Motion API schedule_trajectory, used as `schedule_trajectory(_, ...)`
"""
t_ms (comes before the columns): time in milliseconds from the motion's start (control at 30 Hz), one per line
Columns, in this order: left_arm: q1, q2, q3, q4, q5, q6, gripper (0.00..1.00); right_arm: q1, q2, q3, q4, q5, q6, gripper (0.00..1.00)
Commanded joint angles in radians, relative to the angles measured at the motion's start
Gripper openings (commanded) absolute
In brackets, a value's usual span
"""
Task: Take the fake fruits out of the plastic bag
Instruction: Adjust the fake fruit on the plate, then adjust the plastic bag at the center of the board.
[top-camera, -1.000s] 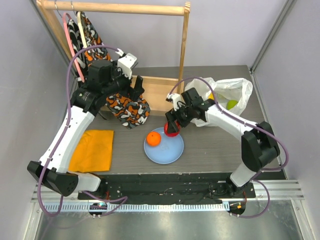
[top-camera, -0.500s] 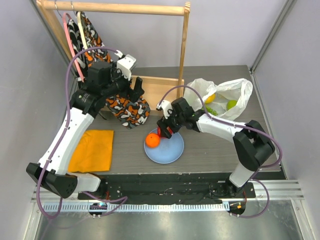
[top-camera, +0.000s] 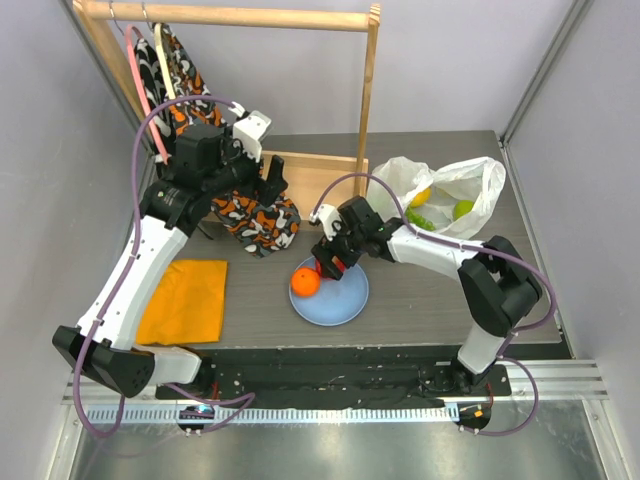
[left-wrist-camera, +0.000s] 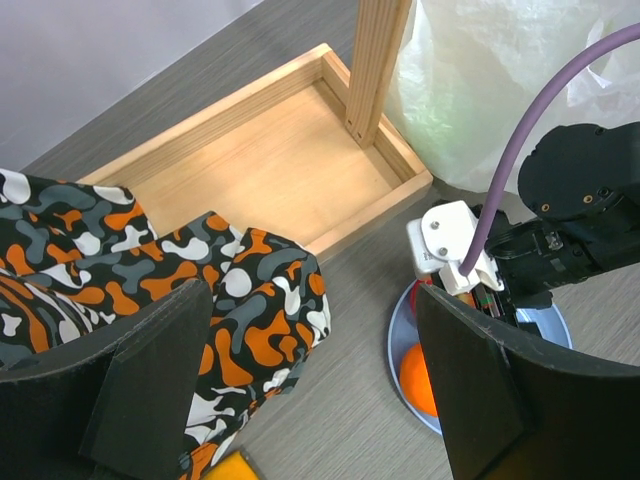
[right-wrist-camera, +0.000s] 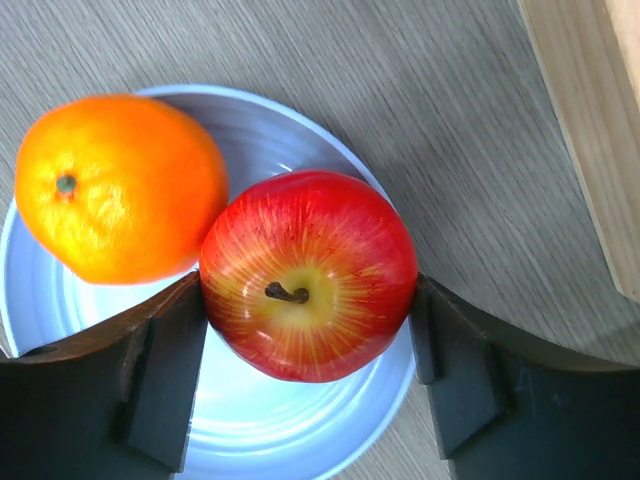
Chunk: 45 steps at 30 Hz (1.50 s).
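Red apple (right-wrist-camera: 308, 288) in right fingers (right-wrist-camera: 160, 385); beside orange (right-wrist-camera: 118, 188)

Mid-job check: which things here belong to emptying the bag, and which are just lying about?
Job: red apple gripped by right gripper; orange on light-blue plate; plastic bag, green and yellow fruits inside.
Lying about: folded orange cloth; patterned garment; wooden rack.

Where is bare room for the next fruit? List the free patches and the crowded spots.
Free: the plate's near right part, bordered by orange and apple; the table between plate and cloth; the table right of the plate. Crowded: the plate's far left, where the right gripper holds the apple beside the orange.
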Motion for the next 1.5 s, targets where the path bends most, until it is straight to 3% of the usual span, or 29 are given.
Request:
schedule_trajectory(0, 0.007, -0.029, 0.004, 0.043, 0.015, -0.011, 0.87, 0.006, 0.014, 0.032, -0.014, 0.022, -0.005, 1.0)
schedule_trajectory(133, 0.007, -0.024, 0.012, 0.042, 0.016, -0.013, 0.87, 0.006, -0.017, 0.044, -0.029, 0.016, 0.0, 1.0)
schedule_trajectory(233, 0.007, -0.021, 0.018, 0.042, 0.021, -0.015, 0.87, 0.006, -0.052, 0.116, -0.132, 0.016, -0.02, 1.0)
schedule_trajectory(567, 0.008, -0.003, 0.04, 0.056, 0.05, -0.027, 0.87, -0.006, -0.414, 0.208, -0.448, 0.031, -0.106, 1.0)
schedule_trajectory(733, 0.007, 0.003, 0.054, 0.066, 0.094, -0.064, 0.87, -0.15, -0.587, 0.234, -0.565, 0.133, -0.144, 0.99)
schedule_trajectory(800, 0.004, 0.013, 0.063, 0.074, 0.111, -0.08, 0.87, -0.219, -0.589, 0.256, -0.591, 0.169, -0.129, 0.98)
schedule_trajectory(867, 0.004, 0.023, 0.069, 0.082, 0.12, -0.088, 0.87, -0.366, -0.562, 0.273, -0.622, 0.159, -0.132, 0.92)
schedule_trajectory(933, 0.002, 0.029, 0.078, 0.094, 0.127, -0.093, 0.87, -0.478, -0.499, 0.271, -0.635, 0.151, -0.131, 0.76)
schedule_trajectory(1000, 0.002, 0.039, 0.086, 0.097, 0.133, -0.099, 0.87, -0.523, -0.447, 0.271, -0.634, 0.151, -0.134, 0.63)
schedule_trajectory(1100, 0.002, 0.045, 0.077, 0.103, 0.145, -0.099, 0.87, -0.542, -0.322, 0.256, -0.55, 0.223, -0.146, 0.55)
schedule_trajectory(1267, 0.001, 0.048, 0.058, 0.108, 0.153, -0.104, 0.86, -0.56, -0.164, 0.199, -0.362, 0.367, -0.193, 0.53)
schedule_trajectory(1333, -0.001, 0.052, 0.055, 0.108, 0.151, -0.104, 0.86, -0.563, -0.152, 0.146, -0.414, 0.425, -0.218, 0.52)
schedule_trajectory(1467, -0.004, 0.059, 0.055, 0.111, 0.151, -0.102, 0.87, -0.562, -0.27, -0.003, -0.575, 0.39, -0.247, 0.52)
